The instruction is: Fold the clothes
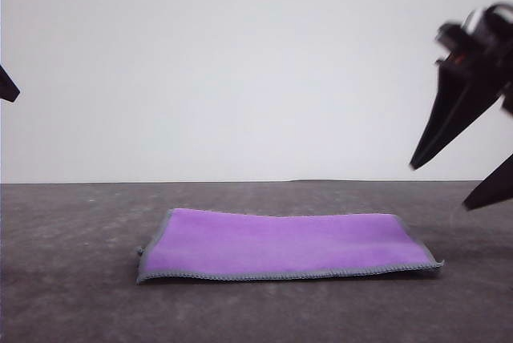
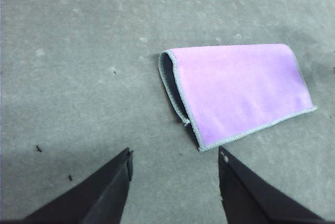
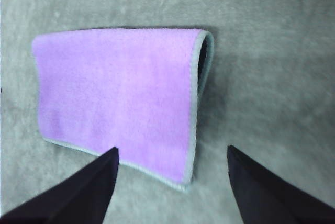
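Desk (image 1: 72, 295) grey, carries cloth (image 1: 280, 243) at middle, folded once, purple face up, flat. Right fingers (image 1: 457, 183) spread wide, empty, raised beside cloth. Left fingers (image 2: 175, 174) open, empty. Judgement: first fold done; next, grasp short edge, fold across.

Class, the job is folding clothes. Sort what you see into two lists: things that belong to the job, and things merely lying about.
Belongs to the job:
purple cloth, folded over
left gripper, open
right gripper, open

Lying about:
small dark specks on the grey table
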### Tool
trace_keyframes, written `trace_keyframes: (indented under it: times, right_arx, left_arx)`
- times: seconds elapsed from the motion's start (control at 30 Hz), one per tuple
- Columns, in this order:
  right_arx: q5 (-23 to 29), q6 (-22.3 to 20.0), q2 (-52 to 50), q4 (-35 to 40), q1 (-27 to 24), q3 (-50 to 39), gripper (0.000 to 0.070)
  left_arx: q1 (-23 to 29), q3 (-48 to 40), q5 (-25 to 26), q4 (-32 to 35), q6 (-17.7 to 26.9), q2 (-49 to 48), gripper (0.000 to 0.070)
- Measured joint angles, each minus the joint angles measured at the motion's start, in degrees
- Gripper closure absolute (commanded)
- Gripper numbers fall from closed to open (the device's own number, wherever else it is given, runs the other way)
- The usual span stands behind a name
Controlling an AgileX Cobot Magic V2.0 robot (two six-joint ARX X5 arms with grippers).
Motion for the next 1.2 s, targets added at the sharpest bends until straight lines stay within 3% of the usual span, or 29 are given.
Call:
trace_keyframes:
  times: [0.3,0.63,0.73,0.9,1.0,1.2]
  right_arx:
    - [-3.77,-0.98,12.73,11.4,-0.11,0.0,0.0283]
    - [-12.92,-1.33,19.95,18.51,0.19,0.54,0.0298]
    - [-13.63,-1.33,20.86,19.77,0.43,0.66,0.0362]
    - [-13.31,-1.33,21.73,20.37,0.45,0.65,0.058]
    - [-13.01,-1.35,22.14,19.51,0.54,0.57,0.0672]
    - [-12.86,-1.31,22.13,19.53,0.67,0.62,0.0696]
  left_arx:
    - [0.0,0.0,0.0,-0.01,0.0,-0.01,0.0392]
    - [0.0,0.0,0.0,0.13,-0.79,-0.01,0.0392]
    - [0.0,0.0,0.0,0.3,-0.87,-0.01,0.0392]
    - [0.0,0.0,0.0,0.66,-1.2,-0.01,0.0392]
    - [0.0,0.0,0.0,0.96,-1.27,-0.01,0.0392]
    - [0.0,0.0,0.0,0.96,-1.27,-0.01,0.0392]
